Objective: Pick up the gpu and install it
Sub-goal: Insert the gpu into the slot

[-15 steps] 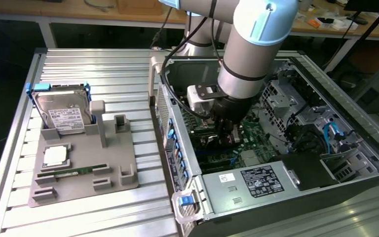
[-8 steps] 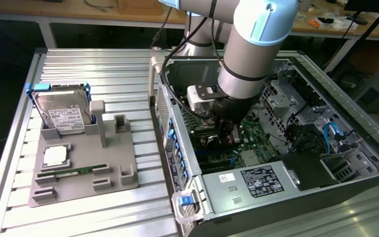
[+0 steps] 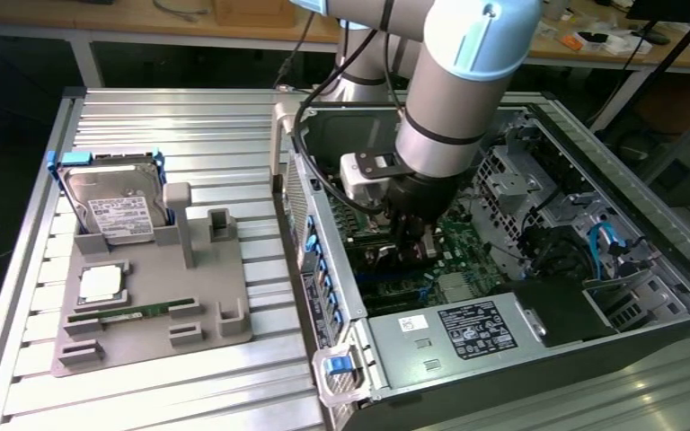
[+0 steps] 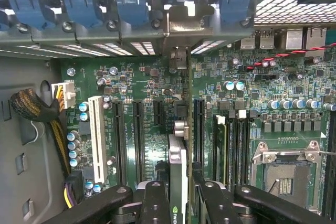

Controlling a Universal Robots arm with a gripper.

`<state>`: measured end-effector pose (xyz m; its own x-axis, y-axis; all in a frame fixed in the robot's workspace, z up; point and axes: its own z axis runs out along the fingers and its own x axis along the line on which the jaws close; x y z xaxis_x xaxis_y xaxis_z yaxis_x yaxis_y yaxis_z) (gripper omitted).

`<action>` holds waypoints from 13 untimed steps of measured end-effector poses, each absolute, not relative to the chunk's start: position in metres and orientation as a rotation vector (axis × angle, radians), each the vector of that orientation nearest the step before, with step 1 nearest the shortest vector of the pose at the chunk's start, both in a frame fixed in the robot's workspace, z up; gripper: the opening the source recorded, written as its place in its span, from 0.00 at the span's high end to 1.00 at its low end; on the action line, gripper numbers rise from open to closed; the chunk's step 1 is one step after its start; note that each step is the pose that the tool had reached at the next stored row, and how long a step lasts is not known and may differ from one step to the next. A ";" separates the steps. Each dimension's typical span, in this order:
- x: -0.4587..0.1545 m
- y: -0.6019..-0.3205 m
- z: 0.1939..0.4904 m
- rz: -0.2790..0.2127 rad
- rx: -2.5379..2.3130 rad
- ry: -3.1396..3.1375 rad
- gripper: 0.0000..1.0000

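gpu held edge-on over the motherboard slots

the gpu stands upright, clamped between the gripper fingers, its bracket end toward the case's rear slot openings. black expansion slots and a white slot lie beside it, memory sticks and the empty cpu socket on the other side. in the exterior view the arm reaches into the open case; at 9 o'clock of it sits a grey tray with a hard drive.
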<state>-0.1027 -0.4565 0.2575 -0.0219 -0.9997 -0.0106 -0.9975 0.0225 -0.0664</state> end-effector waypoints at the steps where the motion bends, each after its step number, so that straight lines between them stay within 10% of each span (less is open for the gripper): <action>1: -0.103 -0.457 0.258 -0.062 -2.158 2.207 0.73; 13: -0.103 -0.458 0.259 -0.062 -2.158 2.207 0.73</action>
